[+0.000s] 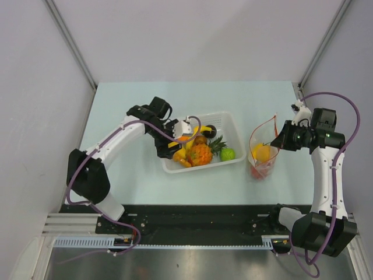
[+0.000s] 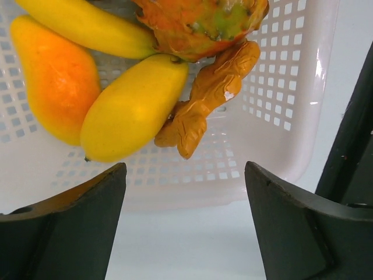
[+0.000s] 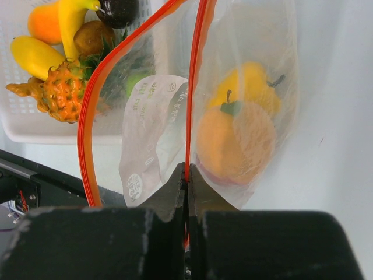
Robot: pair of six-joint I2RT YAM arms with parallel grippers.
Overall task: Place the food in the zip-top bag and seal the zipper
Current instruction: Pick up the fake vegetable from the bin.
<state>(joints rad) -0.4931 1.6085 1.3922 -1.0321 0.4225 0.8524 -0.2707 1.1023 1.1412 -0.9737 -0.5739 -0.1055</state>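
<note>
Jaws spread on my left gripper (image 2: 186, 192), at basket (image 2: 280, 87) rim, top-view centre; right gripper (image 3: 187, 175) pinches zipper (image 3: 189, 105), bag (image 3: 256, 41) mouth open, right side. Picking step: next I drop onto yellow fruit (image 2: 131, 108).

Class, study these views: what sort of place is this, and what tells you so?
Probably a robotics lab test cell, not a kitchen. The left arm and right arm are bolted to a rail at the near edge of the table, white panels enclose it, and the basket holds toy fruit.
</note>
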